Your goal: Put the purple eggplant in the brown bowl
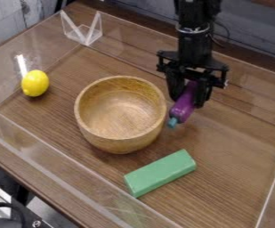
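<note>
The purple eggplant [183, 108] is hanging just beside the right rim of the brown bowl [123, 113], pinched at its upper end and tilting so that its teal-green stem cap is pointing down and to the left, toward the bowl's outer wall. It appears to be clear of the table, though the gap under it is hard to judge. The gripper [192, 89] is pointing straight down from its black arm, with its dark fingers [205, 88] closed tight around the upper part of the eggplant; the rest of the body is sticking out below them. The bowl is sitting upright on the wooden table [240, 151] with nothing visible inside it. Its thick near wall is standing between the eggplant and the hollow. In front of the bowl, toward the camera, a flat green block [160, 173] is lying at an angle, apart from both bowl and eggplant. Well away on the left, a yellow lemon [35, 83] is resting near the table's clear edge barrier.
</note>
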Available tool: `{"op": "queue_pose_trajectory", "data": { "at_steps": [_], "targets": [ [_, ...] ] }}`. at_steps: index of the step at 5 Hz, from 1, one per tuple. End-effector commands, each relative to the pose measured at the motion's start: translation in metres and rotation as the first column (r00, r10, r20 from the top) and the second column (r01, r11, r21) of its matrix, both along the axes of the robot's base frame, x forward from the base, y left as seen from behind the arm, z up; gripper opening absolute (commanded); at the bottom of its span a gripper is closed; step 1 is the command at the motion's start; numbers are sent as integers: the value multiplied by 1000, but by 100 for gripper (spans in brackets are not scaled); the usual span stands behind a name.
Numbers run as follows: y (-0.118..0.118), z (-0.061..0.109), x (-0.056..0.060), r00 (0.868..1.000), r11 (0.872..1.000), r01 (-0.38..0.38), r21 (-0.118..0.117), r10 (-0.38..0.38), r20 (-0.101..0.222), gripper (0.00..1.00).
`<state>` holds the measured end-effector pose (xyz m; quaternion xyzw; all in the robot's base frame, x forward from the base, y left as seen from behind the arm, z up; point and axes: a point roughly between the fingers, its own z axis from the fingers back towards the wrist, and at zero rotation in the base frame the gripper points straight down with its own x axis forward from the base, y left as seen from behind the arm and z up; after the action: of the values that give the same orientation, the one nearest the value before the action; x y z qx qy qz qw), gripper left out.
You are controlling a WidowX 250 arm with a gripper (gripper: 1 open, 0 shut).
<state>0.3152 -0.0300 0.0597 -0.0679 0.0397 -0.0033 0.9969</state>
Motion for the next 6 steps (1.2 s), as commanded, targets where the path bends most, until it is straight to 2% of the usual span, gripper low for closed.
{"op": "queue_pose_trajectory", "data": {
  "at_steps": [1, 2, 3, 6],
  "targets": [
    [7, 30, -3, 996, 1000, 4, 7, -4, 87, 0],
    [14, 31, -15, 997, 1000, 6, 15, -7, 78, 0],
    [25, 30, -22, 997, 1000, -3, 25, 1, 73, 0],
    [49, 13, -33, 998, 998, -26, 49, 23, 59, 0]
  ]
}}
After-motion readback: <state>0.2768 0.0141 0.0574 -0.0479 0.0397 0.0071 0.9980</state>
